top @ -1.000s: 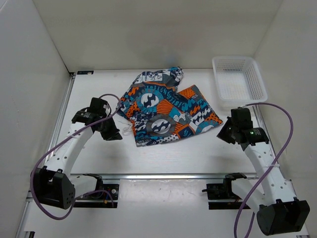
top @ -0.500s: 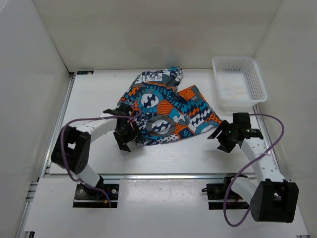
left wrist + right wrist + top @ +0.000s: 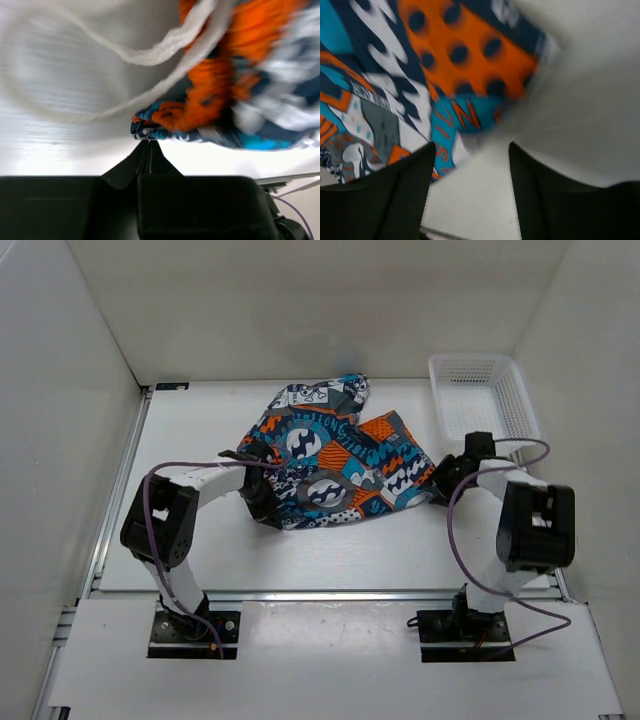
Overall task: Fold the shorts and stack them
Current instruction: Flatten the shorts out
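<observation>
The shorts lie spread and rumpled at the middle of the table, in a busy print of orange, teal, navy and white. My left gripper sits at their lower left edge. In the left wrist view its jaws are shut, with the very tips pinching the hem of the shorts. The white drawstring loops above. My right gripper is at the shorts' right corner. In the right wrist view it stands open, and the orange dotted corner of the shorts lies just ahead of the fingers.
A white perforated basket stands at the back right, close behind my right arm. White walls close in the table on three sides. A metal rail runs along the near edge.
My left gripper moved right onto the shorts' lower left edge, opening and then shutting there. My right gripper moved up to the shorts' right corner and opened. The shorts have barely shifted.
</observation>
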You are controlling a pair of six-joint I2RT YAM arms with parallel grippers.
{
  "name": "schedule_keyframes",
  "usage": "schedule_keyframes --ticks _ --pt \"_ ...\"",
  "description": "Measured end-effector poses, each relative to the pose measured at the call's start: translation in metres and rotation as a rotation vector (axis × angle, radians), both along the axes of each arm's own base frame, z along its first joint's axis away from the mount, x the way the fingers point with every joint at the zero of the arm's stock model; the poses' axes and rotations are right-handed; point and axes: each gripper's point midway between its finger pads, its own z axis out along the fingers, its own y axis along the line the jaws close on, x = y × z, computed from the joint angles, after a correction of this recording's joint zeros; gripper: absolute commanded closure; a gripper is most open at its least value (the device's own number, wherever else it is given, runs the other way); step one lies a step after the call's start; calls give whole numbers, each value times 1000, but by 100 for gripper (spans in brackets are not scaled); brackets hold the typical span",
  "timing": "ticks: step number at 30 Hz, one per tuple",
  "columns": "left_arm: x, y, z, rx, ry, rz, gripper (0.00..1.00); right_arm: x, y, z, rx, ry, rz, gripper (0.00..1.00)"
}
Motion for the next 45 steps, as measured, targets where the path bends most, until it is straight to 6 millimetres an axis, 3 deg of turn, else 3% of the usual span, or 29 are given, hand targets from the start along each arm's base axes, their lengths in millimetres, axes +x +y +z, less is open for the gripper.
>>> schedule_keyframes --ticks 3,5,7,10,13,14,16,17,18,19,20,22,24,26,29,32,35,40,45 --pt "15 10 19 -5 -41 13 90 41 3 -3 -4 -30 27 100" --pt "38 16 44 3 -94 11 90 57 10 -1 9 -2 26 100" --pt "71 22 80 11 -176 3 90 60 19 8 42 77 24 100" --pt "144 40 164 19 -394 18 90 65 35 39 90 184 11 100" --pt "210 70 267 8 -681 75 90 85 51 110 146 160 -7 100" --pt "220 80 300 2 -771 91 90 104 55 149 156 48 7 100" --pt "220 100 344 1 -883 120 90 157 58 234 158 -298 61 100" --pt "213 104 355 2 -910 123 90 177 59 278 152 -484 91 100" --pt "203 103 360 -1 -913 115 90 186 60 312 142 -621 117 100" --pt "193 97 359 -9 -907 96 90 184 61 334 135 -706 134 100" --pt "182 86 351 -22 -884 67 90 177 61 345 126 -744 146 100" --pt "160 67 322 -47 -806 13 90 161 63 349 115 -777 164 100" --pt "140 51 278 -64 -687 -37 90 147 67 329 109 -743 180 100" --pt "128 47 236 -57 -567 -52 90 140 70 298 103 -680 190 100" --pt "121 50 200 -37 -464 -47 90 130 70 237 91 -545 191 100" --pt "120 53 199 -36 -466 -40 90 116 67 190 79 -432 184 100" --pt "120 50 205 -42 -487 -46 90 107 64 175 60 -399 183 100" --pt "116 38 205 -52 -495 -75 90 103 65 193 48 -458 195 100" --pt "107 24 191 -56 -467 -108 90 101 71 205 47 -500 217 100"
